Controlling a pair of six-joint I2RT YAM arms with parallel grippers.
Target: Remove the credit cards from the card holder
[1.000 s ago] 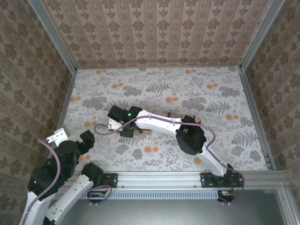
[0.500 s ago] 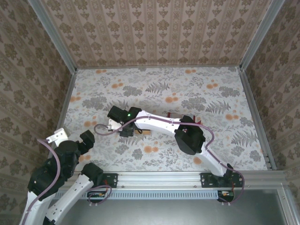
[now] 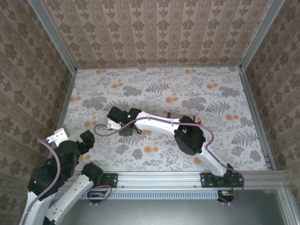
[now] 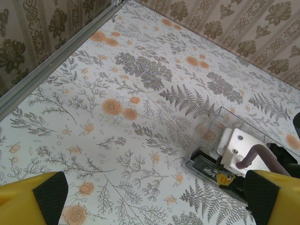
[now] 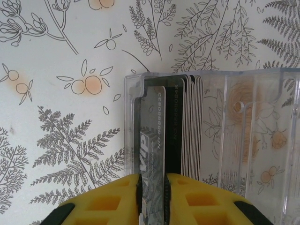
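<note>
Now my right claw point(image 5: 152, 181) straddles the front credit card point(image 5: 153, 136), card holder point(image 5: 255, 93) just ahead; my left claw point(image 4: 154, 197) gapes wide.

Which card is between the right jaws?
The dark grey VIP card, outermost at the stack's left end in the right wrist view; the other cards stand beside it, outside the jaws.

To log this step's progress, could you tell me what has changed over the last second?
Almost nothing visibly moved: the right arm's elbow crept slightly left. The right gripper stays at the clear card holder, straddling the dark grey credit card, which is not visibly drawn out. The left gripper stays open and parked.
</note>
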